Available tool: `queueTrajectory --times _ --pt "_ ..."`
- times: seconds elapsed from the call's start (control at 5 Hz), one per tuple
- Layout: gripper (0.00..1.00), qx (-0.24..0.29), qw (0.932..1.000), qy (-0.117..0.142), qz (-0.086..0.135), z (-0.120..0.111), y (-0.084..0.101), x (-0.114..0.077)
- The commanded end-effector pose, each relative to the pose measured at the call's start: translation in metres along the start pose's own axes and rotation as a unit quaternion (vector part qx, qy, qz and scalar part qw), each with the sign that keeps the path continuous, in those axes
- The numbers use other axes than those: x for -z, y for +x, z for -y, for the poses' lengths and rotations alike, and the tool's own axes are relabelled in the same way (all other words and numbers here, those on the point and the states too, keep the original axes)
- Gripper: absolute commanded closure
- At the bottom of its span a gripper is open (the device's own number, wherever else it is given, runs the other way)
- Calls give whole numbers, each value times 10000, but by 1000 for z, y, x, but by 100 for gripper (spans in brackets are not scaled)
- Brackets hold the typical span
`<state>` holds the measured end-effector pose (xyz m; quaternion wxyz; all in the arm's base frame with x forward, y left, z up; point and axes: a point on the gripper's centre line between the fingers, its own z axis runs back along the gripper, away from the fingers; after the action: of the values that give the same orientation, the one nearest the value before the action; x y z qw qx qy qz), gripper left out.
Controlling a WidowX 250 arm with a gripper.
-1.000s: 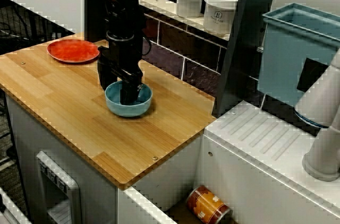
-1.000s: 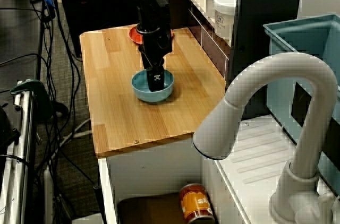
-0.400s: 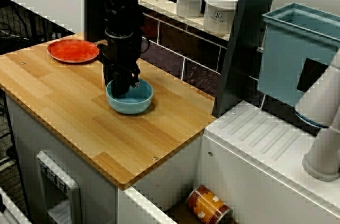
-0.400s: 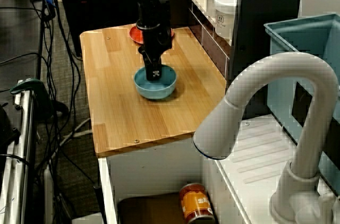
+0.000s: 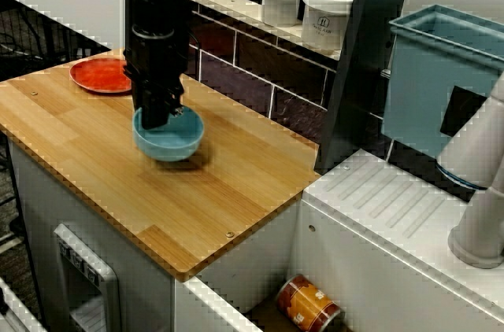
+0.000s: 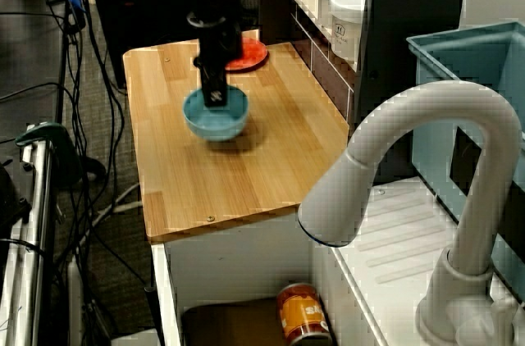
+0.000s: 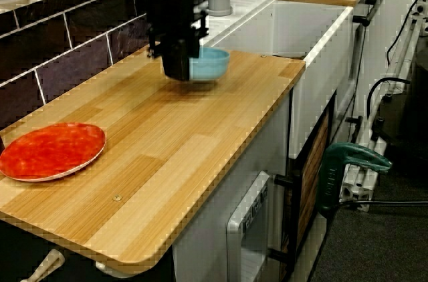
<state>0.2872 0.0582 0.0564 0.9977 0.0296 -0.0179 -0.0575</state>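
A light blue bowl (image 5: 172, 138) hangs slightly above the wooden counter (image 5: 118, 182), casting a shadow on the wood. My black gripper (image 5: 157, 116) comes straight down and is shut on the bowl's rim on the side toward the red plate (image 5: 98, 75). Past the faucet, the same bowl (image 6: 217, 120) sits under the gripper (image 6: 215, 100), a short way in front of the plate (image 6: 250, 55). Along the counter, the gripper (image 7: 179, 68) hides part of the bowl (image 7: 210, 65), and the plate (image 7: 50, 150) lies near the close end.
Two white jars (image 5: 303, 1) stand on the ledge behind the counter. A teal bin (image 5: 441, 72) and a white faucet (image 6: 410, 198) are by the sink. An orange can (image 5: 307, 304) lies in the basin. A green clamp (image 7: 351, 162) sticks out at floor level.
The gripper took the bowl by its rim, lifted it off the wood and carried it along the counter toward the red plate.
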Motion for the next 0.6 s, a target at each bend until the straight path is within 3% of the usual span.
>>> queueTrajectory --times 0.0,0.4 --pt "100 -93 9993 -38 349 -44 -10 -44" --pt "100 -542 9957 -236 709 -91 -10 -58"
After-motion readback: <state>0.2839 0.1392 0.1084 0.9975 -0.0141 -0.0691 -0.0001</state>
